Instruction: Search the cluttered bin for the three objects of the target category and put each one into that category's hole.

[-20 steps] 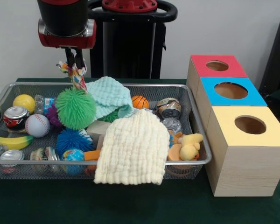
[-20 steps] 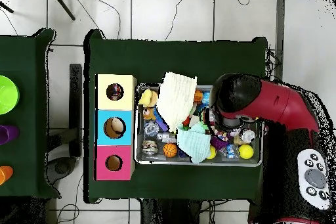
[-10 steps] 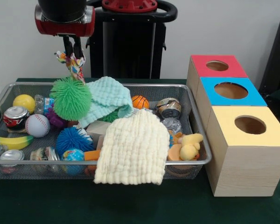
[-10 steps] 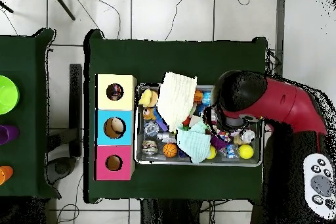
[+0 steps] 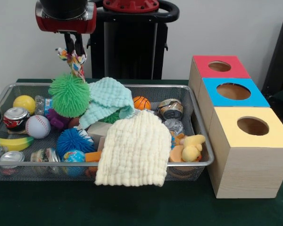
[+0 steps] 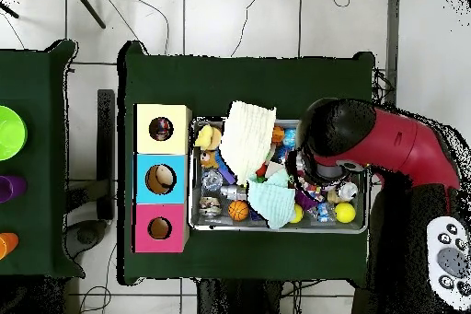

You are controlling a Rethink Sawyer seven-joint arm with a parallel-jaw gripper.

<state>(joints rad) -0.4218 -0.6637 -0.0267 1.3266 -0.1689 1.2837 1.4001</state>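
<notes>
I see my gripper (image 5: 72,48) above the wire bin (image 5: 198,123), its fingers pinched on a patterned cloth strip (image 5: 73,63) — the green spiky ball (image 5: 69,94) hangs from that strip directly below, lifted clear of the clutter. Just beside it lies the mint cloth (image 5: 107,100), and lower down the cream cloth (image 5: 134,150) drapes over the bin's rim. Well off to the side stand the red box (image 5: 217,70), blue box (image 5: 236,96) and yellow box (image 5: 254,141), each with a hole. I can read no labels on the cans.
</notes>
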